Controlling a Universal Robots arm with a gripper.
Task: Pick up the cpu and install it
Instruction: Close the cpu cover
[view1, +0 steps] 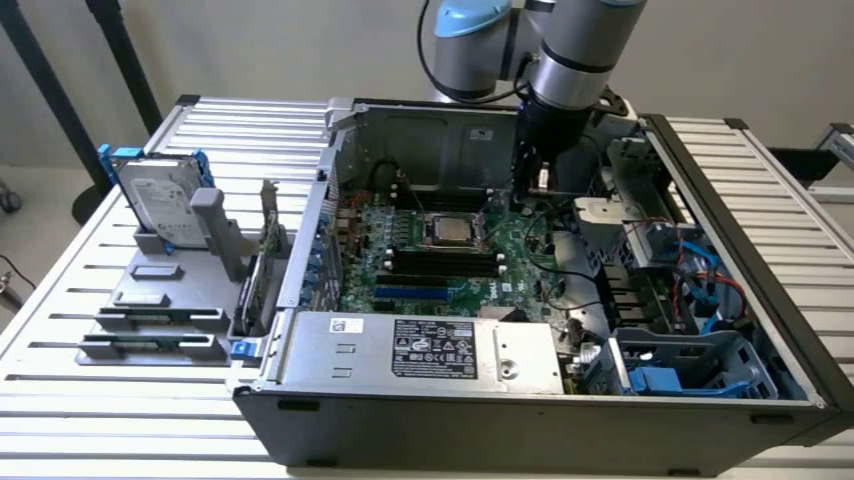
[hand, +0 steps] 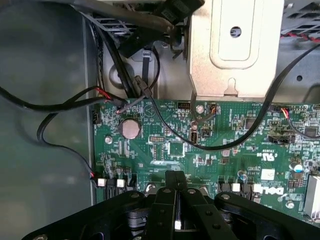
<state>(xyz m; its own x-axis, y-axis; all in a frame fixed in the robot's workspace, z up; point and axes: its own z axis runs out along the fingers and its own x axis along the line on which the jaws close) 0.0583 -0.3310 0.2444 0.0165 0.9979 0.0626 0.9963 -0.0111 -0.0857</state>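
The cpu (view1: 449, 231), a small square chip with a dull silver top, lies flat in the socket frame in the middle of the green motherboard (view1: 400, 285) inside the open computer case. My gripper (view1: 537, 198) hangs over the board's far right part, to the exterior view's right of the cpu and apart from it. In the wrist view the black fingers (hand: 167, 197) are pressed together, so the gripper (hand: 175, 190) is shut with nothing between them, above the board (hand: 170, 145) near a coin cell (hand: 131, 128).
Black cables (hand: 60, 105) loop over the board's edge, beside a metal bracket (hand: 235, 45). A power supply (view1: 427, 350) fills the case front, with drive cages (view1: 667, 370) at the right. Left of the case, a grey holder (view1: 154, 300) carries a blue-framed hard drive (view1: 160, 200) and memory sticks (view1: 147, 345).
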